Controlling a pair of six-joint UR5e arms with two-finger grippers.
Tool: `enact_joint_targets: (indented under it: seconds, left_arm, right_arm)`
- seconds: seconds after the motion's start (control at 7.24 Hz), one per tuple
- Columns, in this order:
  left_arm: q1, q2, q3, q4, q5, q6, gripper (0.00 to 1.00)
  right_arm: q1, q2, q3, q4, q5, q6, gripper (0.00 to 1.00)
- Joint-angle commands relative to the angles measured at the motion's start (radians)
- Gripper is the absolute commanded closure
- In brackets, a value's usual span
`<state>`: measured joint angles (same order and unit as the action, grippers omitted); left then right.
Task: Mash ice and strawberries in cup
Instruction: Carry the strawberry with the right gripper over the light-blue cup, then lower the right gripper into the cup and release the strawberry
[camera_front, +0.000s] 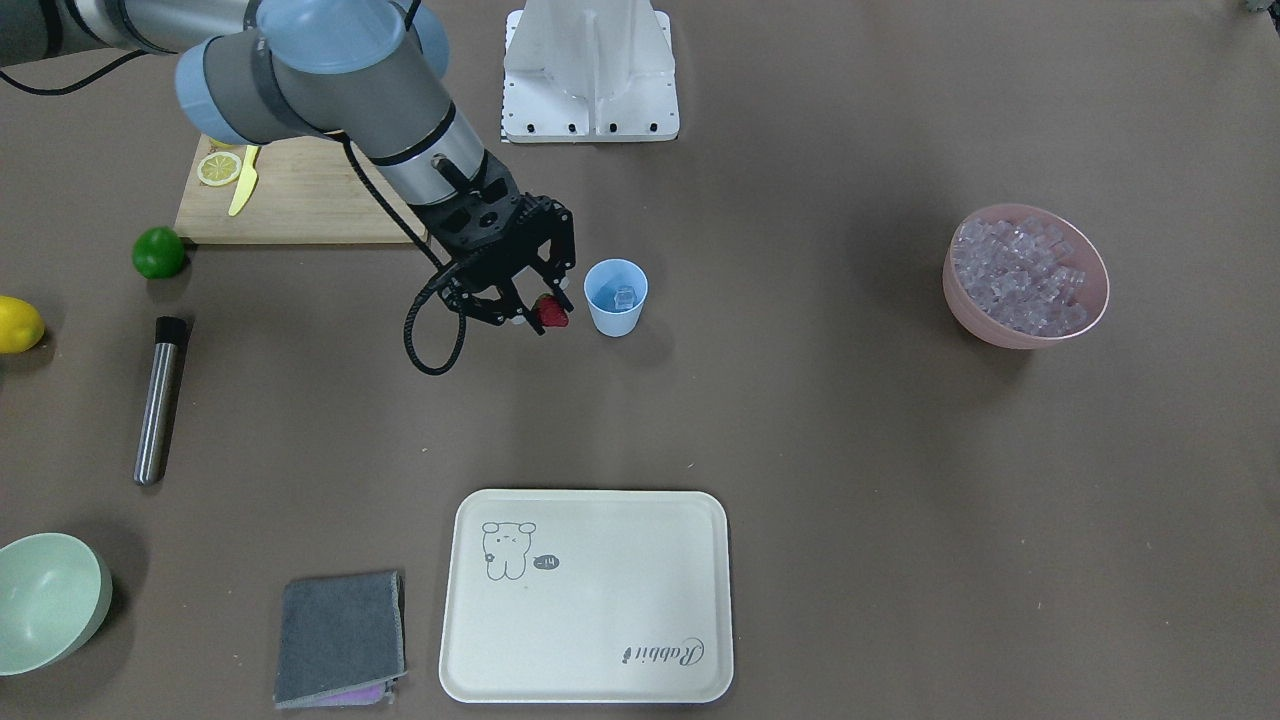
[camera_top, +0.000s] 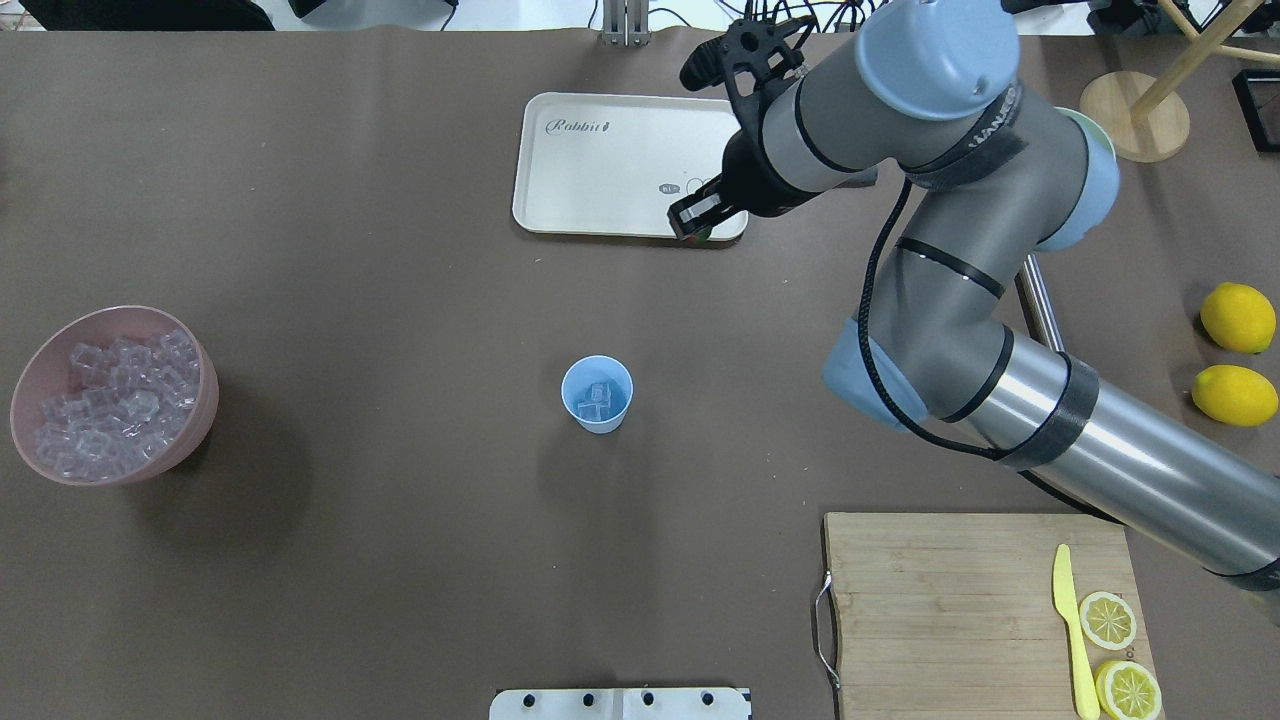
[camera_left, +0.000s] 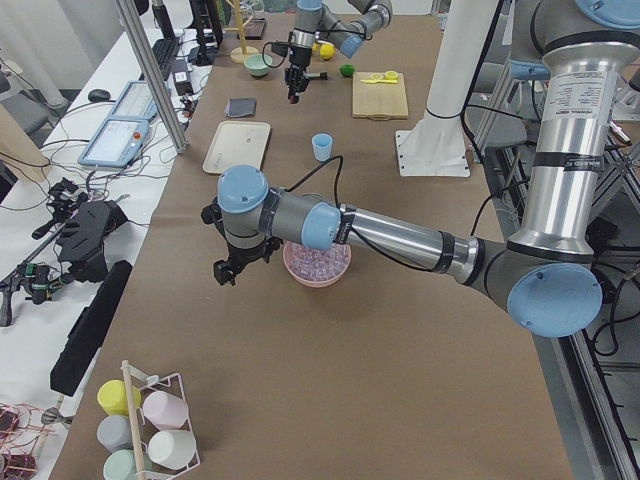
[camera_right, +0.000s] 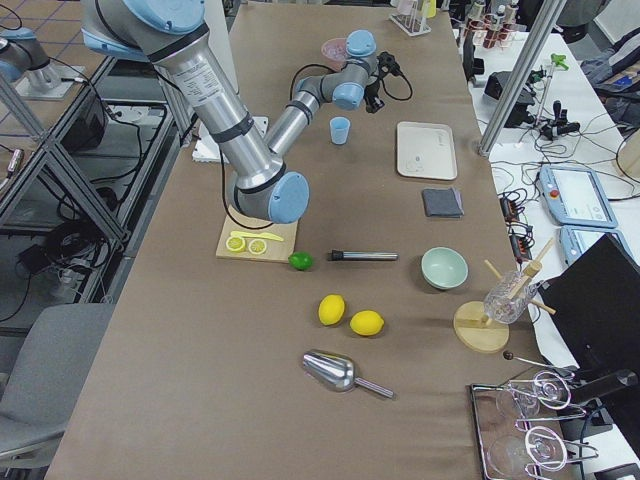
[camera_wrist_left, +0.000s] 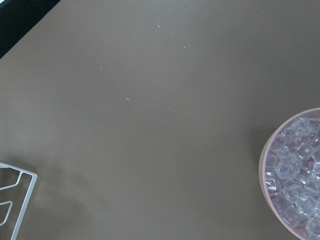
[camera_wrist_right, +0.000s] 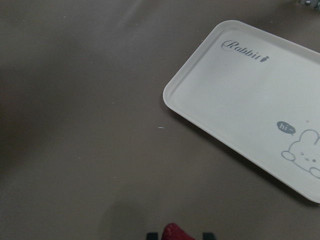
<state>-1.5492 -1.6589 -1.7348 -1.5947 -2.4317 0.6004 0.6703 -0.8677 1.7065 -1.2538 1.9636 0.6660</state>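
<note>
Lemon slices (camera_top: 1107, 618) and a yellow plastic knife (camera_top: 1070, 615) lay on a rectangular wooden cutting board (camera_top: 930, 600) at the near right of the brown table (camera_top: 350, 560). Farther out, about mid-table, a small light-blue plastic cup (camera_top: 597, 394) stood upright with a few clear ice cubes (camera_top: 595, 399) in its bottom. Two whole yellow lemons (camera_top: 1237, 316) lay at the right edge. Well to the cup's left sat a round pink plastic bowl (camera_top: 207, 405) heaped with more such cubes. The left gripper (camera_left: 228, 268) hung near that bowl. It showed only in the side camera, its fingers wide open. Right of the cup and somewhat beyond it, the right gripper (camera_front: 543, 317) hovered in the air, its two fingers clamped on a small red strawberry (camera_front: 553, 314), which was raised clear of the table and not in the cup. Farthest off, a cream rectangular tray (camera_top: 600, 170) printed with a rabbit lay flat.
</note>
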Motion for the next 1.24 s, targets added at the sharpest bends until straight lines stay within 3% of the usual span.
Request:
enact_joint_targets:
  seconds: [0.0, 0.41, 1.11]
  left_arm:
    - [0.0, 0.016, 0.003, -0.002, 0.0, 0.002, 0.03]
    - [0.001, 0.005, 0.012, -0.002, 0.0, -0.002, 0.03]
    - [0.001, 0.001, 0.029, -0.025, 0.0, -0.002, 0.03]
  right_arm:
    - [-0.058, 0.018, -0.004, 0.001, -0.046, 0.015, 1.0]
    - [-0.099, 0.022, -0.036, 0.002, -0.077, 0.015, 1.0]
    - [-0.211, 0.019, -0.067, 0.002, -0.205, 0.017, 1.0]
